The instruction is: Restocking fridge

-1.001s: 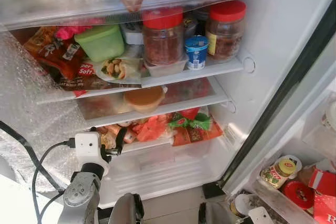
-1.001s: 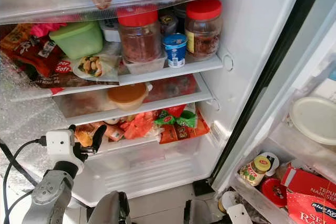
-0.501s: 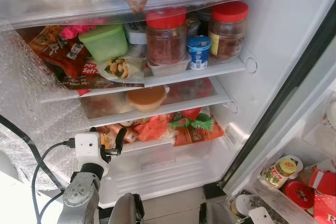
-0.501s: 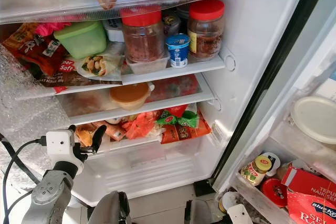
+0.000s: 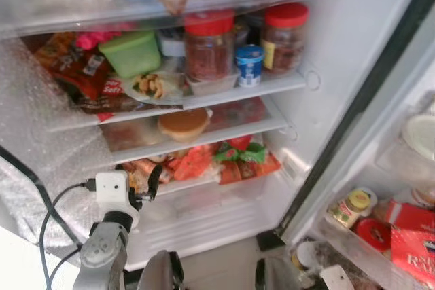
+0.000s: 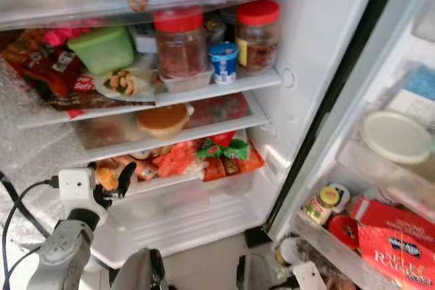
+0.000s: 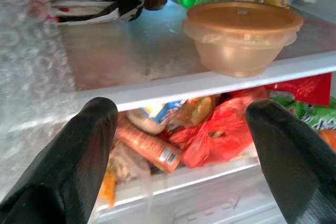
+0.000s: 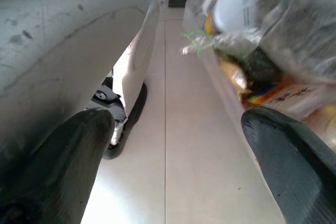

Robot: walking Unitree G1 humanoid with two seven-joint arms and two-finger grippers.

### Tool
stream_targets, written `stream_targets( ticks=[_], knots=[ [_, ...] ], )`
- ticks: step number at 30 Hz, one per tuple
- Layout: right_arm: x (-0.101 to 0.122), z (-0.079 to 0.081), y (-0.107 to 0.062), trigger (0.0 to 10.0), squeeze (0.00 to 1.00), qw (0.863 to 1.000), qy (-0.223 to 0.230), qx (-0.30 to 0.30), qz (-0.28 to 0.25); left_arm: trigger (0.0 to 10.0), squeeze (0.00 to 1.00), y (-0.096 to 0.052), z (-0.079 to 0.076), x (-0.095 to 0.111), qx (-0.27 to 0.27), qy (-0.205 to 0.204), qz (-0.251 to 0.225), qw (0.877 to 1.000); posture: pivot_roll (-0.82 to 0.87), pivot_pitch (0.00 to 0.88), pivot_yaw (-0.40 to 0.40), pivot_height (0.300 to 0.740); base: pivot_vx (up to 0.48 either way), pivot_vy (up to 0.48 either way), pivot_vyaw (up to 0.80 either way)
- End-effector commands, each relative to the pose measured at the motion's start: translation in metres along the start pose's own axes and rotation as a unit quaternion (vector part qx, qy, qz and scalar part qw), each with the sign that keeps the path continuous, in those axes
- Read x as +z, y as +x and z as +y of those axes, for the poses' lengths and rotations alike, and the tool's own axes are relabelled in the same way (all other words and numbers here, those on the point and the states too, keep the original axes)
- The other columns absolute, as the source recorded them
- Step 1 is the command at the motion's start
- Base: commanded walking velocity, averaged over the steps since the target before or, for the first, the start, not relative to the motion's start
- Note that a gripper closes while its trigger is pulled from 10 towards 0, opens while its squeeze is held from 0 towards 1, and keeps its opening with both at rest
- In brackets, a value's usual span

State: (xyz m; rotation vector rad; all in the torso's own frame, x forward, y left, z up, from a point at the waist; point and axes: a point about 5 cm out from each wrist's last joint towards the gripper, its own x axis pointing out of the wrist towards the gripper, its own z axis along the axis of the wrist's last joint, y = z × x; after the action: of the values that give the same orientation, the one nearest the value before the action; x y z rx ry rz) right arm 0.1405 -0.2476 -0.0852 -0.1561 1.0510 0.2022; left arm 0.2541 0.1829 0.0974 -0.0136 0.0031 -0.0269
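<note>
Left eye view
Fridge: open, its right wall (image 5: pixel 353 45) bare white, shelves packed.
Top shelf: green tub (image 5: pixel 130 53) at 10 o'clock of the frame; red-lidded jar (image 5: pixel 209 44) beside it toward 3 o'clock; blue cup (image 5: pixel 249 65) just beside that jar; second jar (image 5: pixel 284 28) at the shelf's right end.
Snack bags (image 5: pixel 85 73): piled on the same shelf, at 9 o'clock of the tub.
Middle shelf: orange bowl (image 5: pixel 183 123) with its lid on, near the front edge.
Lower shelf: red and green packets (image 5: pixel 224 161) heaped.
Left gripper (image 5: pixel 148 185): at 7 o'clock of the frame, raised before the lower shelf's left end; how far its fingers stand apart is unclear from here.

Right eye view
Door bins: small yellow-capped jar (image 6: pixel 319 205) at 4 o'clock; red box (image 6: pixel 394 246) toward 5 o'clock; white lid (image 6: pixel 395 137) in the bin above.

Left wrist view
Left gripper (image 7: pixel 178 145): fingers (image 7: pixel 79 166) spread wide, nothing between them.
Bowl (image 7: pixel 241 35): on the glass shelf ahead, clear of both fingers.
Packets (image 7: pixel 215 135): under that shelf, seen between the fingers but not touched.
Bubble wrap (image 7: pixel 31 77): lines the fridge's side wall.

Right wrist view
Right gripper (image 8: pixel 173 166): fingers wide apart, empty, over pale floor tiles (image 8: pixel 178 129).
Plastic bag (image 8: pixel 273 40): clear, full of goods, near one finger; blurred.
</note>
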Motion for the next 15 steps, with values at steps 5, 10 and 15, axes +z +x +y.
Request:
stream_targets(
  ticks=[5,10,15],
  knots=[
    [0.0013,0.0097,0.003,10.0,0.0,1.0,-0.001,0.019,-0.003,10.0,0.0,-0.0033,0.0019,-0.0059,0.006,0.006,0.011,1.0,-0.06,0.07,0.053,0.624,-0.26,0.0,0.0],
    [0.0014,0.0102,0.0031,10.0,0.0,1.0,0.0,0.019,-0.004,10.0,0.0,-0.0028,0.0009,-0.0064,0.003,0.005,0.012,1.0,-0.06,0.069,0.056,0.624,-0.262,0.0,0.0],
    [0.0017,0.0107,0.0033,10.0,0.0,1.0,0.0,0.02,-0.005,10.0,0.0,-0.0018,0.0017,-0.0092,0.006,0.008,0.02,1.0,-0.06,0.069,0.058,0.624,-0.157,0.0,0.0]
  ],
)
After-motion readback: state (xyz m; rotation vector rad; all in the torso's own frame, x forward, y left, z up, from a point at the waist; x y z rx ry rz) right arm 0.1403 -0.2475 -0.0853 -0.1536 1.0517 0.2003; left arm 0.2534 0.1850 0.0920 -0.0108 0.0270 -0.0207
